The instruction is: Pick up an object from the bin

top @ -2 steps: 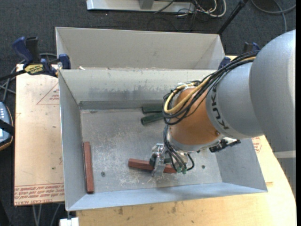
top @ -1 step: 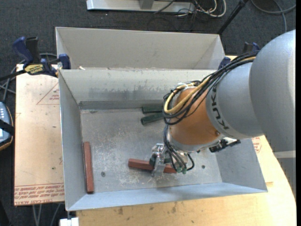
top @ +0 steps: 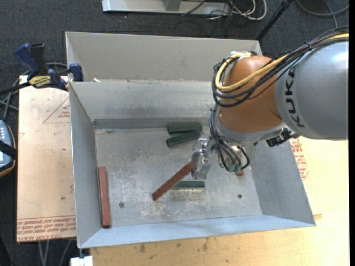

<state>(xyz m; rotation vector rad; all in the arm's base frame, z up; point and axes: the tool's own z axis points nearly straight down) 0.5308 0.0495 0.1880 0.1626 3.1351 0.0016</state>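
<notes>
**My gripper at the brown stick's end**

From above, my gripper [top: 199, 160] hangs right of centre in the bin [top: 83, 148]. It is at the far right end of a long, thin reddish-brown stick [top: 171, 184] that slants toward the near left. A dark green bar [top: 187, 185] lies just beside it. Whether my grip stands wide or narrow, I cannot tell.

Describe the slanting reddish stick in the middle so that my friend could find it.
Look at the floor of the grey metal bin, near its middle, just below the gripper. A reddish-brown stick lies there slantwise, its upper end at the gripper. The other reddish-brown stick lies straight along the left wall, and the bars nearby are dark green.
</notes>
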